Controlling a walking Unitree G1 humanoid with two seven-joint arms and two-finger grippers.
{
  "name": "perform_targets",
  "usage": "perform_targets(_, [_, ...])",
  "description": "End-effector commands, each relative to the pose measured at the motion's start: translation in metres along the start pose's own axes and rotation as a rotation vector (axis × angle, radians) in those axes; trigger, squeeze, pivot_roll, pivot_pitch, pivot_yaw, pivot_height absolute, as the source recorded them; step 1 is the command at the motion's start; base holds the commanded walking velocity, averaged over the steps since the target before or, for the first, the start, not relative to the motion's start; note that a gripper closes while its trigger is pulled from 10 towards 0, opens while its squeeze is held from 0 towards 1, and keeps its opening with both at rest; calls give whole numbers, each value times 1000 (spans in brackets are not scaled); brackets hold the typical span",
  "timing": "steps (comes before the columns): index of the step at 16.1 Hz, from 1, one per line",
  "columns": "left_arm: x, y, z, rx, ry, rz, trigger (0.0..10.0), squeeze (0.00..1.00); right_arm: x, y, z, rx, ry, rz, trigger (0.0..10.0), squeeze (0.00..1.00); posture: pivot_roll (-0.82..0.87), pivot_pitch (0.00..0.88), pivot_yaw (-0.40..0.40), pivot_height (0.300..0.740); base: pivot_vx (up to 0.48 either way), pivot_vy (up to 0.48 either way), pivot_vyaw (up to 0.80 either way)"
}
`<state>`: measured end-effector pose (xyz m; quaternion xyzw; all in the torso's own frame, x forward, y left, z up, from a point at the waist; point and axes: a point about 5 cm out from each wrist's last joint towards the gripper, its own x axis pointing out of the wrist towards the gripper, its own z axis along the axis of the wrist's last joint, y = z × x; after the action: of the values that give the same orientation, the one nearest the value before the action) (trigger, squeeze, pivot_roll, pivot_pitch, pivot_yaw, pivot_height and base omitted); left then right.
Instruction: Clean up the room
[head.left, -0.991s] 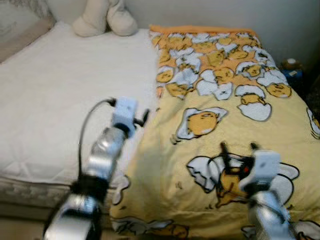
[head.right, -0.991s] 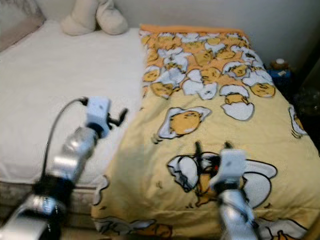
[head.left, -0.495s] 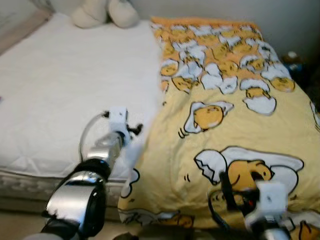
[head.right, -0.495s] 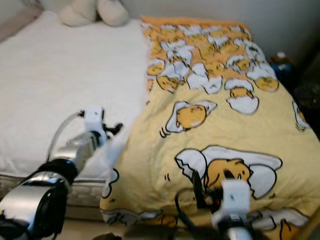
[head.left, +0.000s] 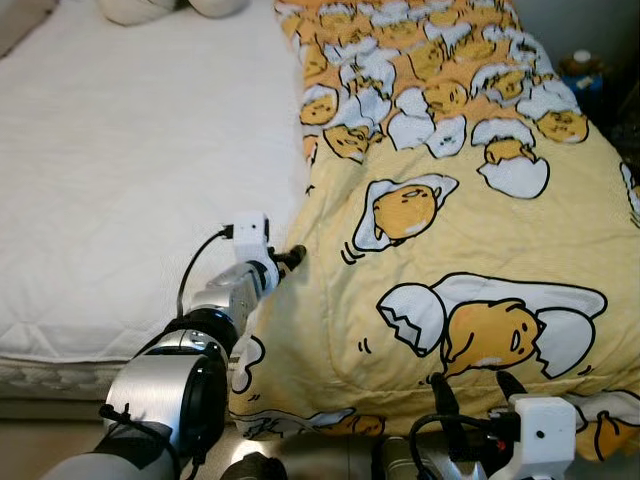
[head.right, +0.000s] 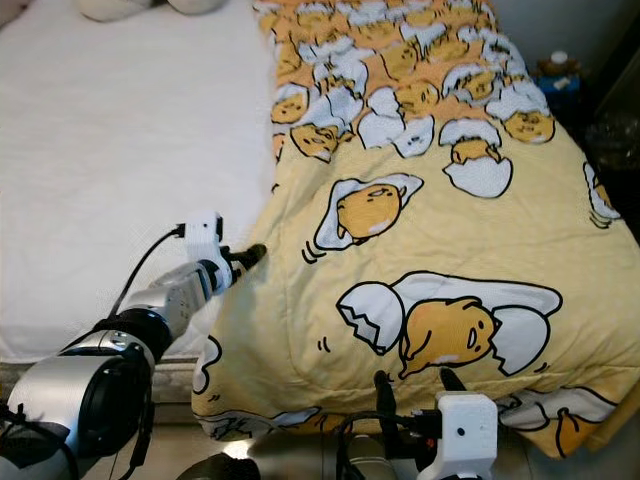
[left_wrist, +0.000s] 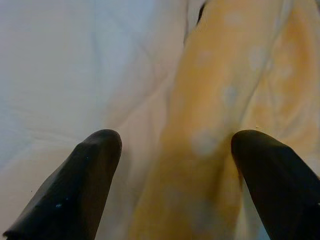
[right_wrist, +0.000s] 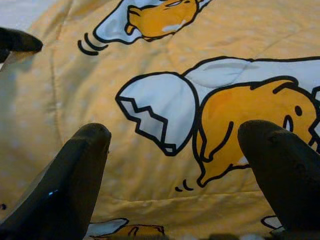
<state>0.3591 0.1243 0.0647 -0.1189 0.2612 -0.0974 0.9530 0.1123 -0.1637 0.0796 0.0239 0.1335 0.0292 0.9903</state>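
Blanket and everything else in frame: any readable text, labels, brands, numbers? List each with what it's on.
None readable.
Yellow blanket: cartoon egg-and-yolk prints, no lettering.
White mattress: plain, no label visible.
Small object beside the bed: too small and blurred to tell if it bears text.
Left pincer and right pincer: no markings legible on the white camera housings.

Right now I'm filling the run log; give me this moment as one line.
left end effector: open, at yellow blanket edge | right end effector: open, at blanket's foot | white mattress: half uncovered
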Motion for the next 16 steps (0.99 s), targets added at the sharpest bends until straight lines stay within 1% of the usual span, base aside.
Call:
perform_targets(1, [-1, 3, -8, 27, 32, 4, 10000, 0, -3, 1, 2, -6, 7, -7, 10000, 0, -352, 164, 70, 714, 0, 0, 0])
perform_targets(2, [-3, 9, -18, 47, 66, 27, 10000, 0, -4, 2, 1, -3, 15, -5, 10000, 0, -353, 170, 68, 714, 0, 0, 0])
perform_targets(4, [-4, 12, -22, 60, 76, 39, 10000, 0, -5, 3, 1, -2, 19, -3, 10000, 0, -354, 174, 66, 714, 0, 0, 0])
perform_targets(5, [-4, 11, -23, 78, 70, 33, 0, 0, -6, 4, 1, -1, 24, 1, 10000, 0, -355, 178, 64, 714, 0, 0, 0])
perform_targets(8, [-2, 5, -22, 55, 64, 6, 0, 0, -5, 3, 1, -3, 29, 3, 10000, 0, -355, 174, 62, 714, 0, 0, 0])
perform_targets(10, [-2, 2, -21, 10, 57, -8, 0, 0, -3, 2, 1, -4, 27, 2, 10000, 0, -353, 170, 62, 714, 0, 0, 0])
perform_targets(11, [-1, 1, -18, -39, 44, -3, 0, 0, -2, 3, 1, -4, 26, 3, 10000, 0, -352, 167, 65, 714, 0, 0, 0])
perform_targets(12, [-1, 1, -15, -59, 30, -5, 0, 0, -2, 3, 1, -5, 27, 3, 10000, 0, -351, 166, 66, 714, 0, 0, 0])
perform_targets(14, [-3, 7, -16, -69, 25, -3, 0, 0, -1, 4, 0, -2, 29, 1, 10000, 0, -342, 160, 72, 714, 0, 0, 0])
perform_targets(15, [-5, 15, -20, -78, 24, 16, 0, 0, 0, 4, -1, 0, 29, 2, 10000, 0, -338, 159, 74, 714, 0, 0, 0])
perform_targets(16, [-6, 19, -21, -87, 24, 26, 0, 0, 0, 5, -1, 2, 28, 2, 10000, 0, -335, 159, 75, 714, 0, 0, 0])
